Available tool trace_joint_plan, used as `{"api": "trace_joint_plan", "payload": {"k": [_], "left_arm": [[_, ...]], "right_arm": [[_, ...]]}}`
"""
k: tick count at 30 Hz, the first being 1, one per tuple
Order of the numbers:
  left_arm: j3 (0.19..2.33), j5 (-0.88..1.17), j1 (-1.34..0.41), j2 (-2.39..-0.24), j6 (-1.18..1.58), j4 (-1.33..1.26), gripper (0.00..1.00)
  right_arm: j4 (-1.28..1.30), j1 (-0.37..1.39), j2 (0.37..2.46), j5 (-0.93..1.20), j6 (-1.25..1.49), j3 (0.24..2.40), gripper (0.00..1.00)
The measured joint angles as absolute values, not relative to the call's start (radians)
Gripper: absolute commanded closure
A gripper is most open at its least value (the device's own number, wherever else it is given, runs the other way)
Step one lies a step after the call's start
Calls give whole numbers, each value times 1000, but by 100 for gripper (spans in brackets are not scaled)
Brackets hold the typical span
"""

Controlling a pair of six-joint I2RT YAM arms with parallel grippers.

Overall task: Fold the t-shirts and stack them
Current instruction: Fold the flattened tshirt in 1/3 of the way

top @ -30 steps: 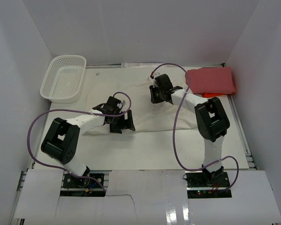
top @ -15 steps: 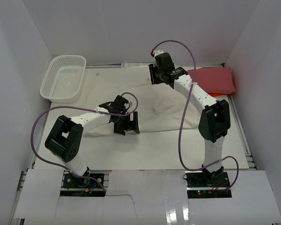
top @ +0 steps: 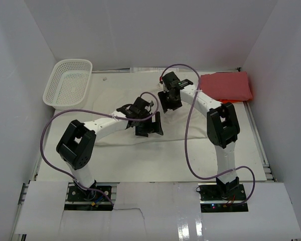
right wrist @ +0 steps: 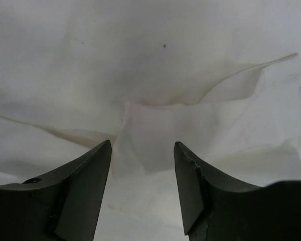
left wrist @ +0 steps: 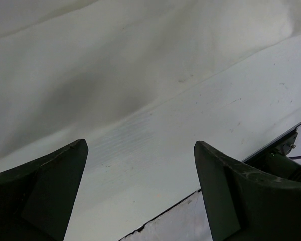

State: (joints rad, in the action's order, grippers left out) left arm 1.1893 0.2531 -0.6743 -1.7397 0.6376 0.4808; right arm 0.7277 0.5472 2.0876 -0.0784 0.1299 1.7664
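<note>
- Now both are empty: left pincer (left wrist: 140, 145) wide open and right pincer (right wrist: 143, 145) part open over the cream-white t-shirt (top: 113, 98), spread just right of the mesh basket (top: 67, 83).
- Best to pinch the raised fold (right wrist: 155, 130) deeply, catching both layers.

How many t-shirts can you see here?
2. The cream-white shirt lies spread out in the middle. The red shirt sits folded at the far right corner. An orange edge peeks out beneath it, so another could be hidden.
</note>
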Motion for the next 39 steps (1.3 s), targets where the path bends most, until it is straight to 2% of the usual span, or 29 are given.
{"api": "trace_joint_plan", "payload": {"k": [5,15,31,39], "left_arm": [[1032,271,-674,-1743,745,345,2],[1037,296,-671,-1786,803,220,2],[981,320,-670,-1773,805,115,2],[932,321,-670,-1750,805,59,2]], "right_arm": [[733,561,2088,-52,133,1745,43],[754,597,2119,-62,116,1795,44],[818,651,2187,-377,-5,1846,43],[821,663,2219,-425,-36,1850,44]]}}
